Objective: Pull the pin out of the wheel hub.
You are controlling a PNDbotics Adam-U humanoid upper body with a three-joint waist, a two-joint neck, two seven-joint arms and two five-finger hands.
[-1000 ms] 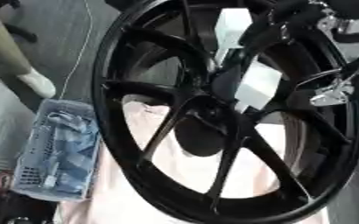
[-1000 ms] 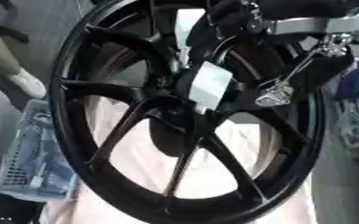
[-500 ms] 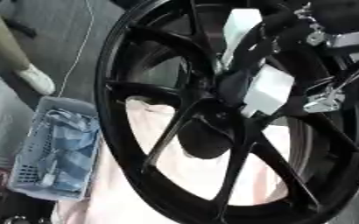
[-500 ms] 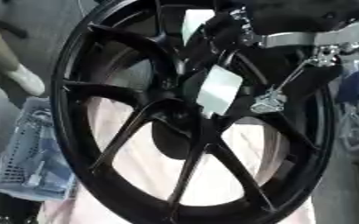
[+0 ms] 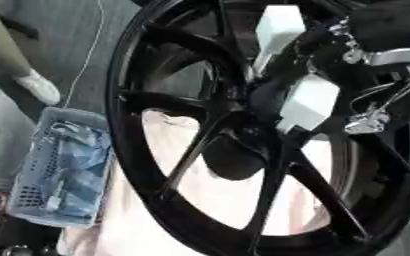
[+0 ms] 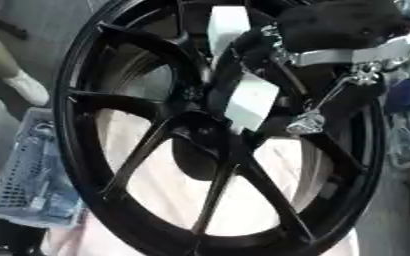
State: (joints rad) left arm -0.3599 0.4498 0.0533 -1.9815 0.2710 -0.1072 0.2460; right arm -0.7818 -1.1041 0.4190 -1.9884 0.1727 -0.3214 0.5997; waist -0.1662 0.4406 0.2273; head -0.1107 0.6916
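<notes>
The right hand (image 6: 243, 95) is reaching in from the upper right, its black forearm and silver wrist linkage crossing over the far side of the wheel (image 5: 134, 165). Its pale finger pads are lying against the dark spokes just above the hub (image 5: 243, 150); one pad is pointing up toward the rim and another is angling down toward the centre. Whether those fingers are curled round anything or merely resting there I cannot tell, since the black parts of the hand are merging with the black wheel.

The wheel is lying roughly flat, filling most of both views, with its spokes fanning out from the hub at mid-frame. The pin itself is not showing as a separate thing; judging by the task, it should be sitting at the hub, which is lying just below and slightly left of the lower finger pad. So the move ahead is probably turning on that short gap: the hand is needing to come down and inward along the spoke toward the centre, then draw back out along the hub's axis, toward the camera side.

The right hand is the nearer one; the left hand is not appearing in either view.

Behind the spokes a pale pink cloth (image 5: 208, 210) is covering the worktop, and a grey-blue basket (image 5: 60, 170) is sitting to the left, well apart from the hub.
</notes>
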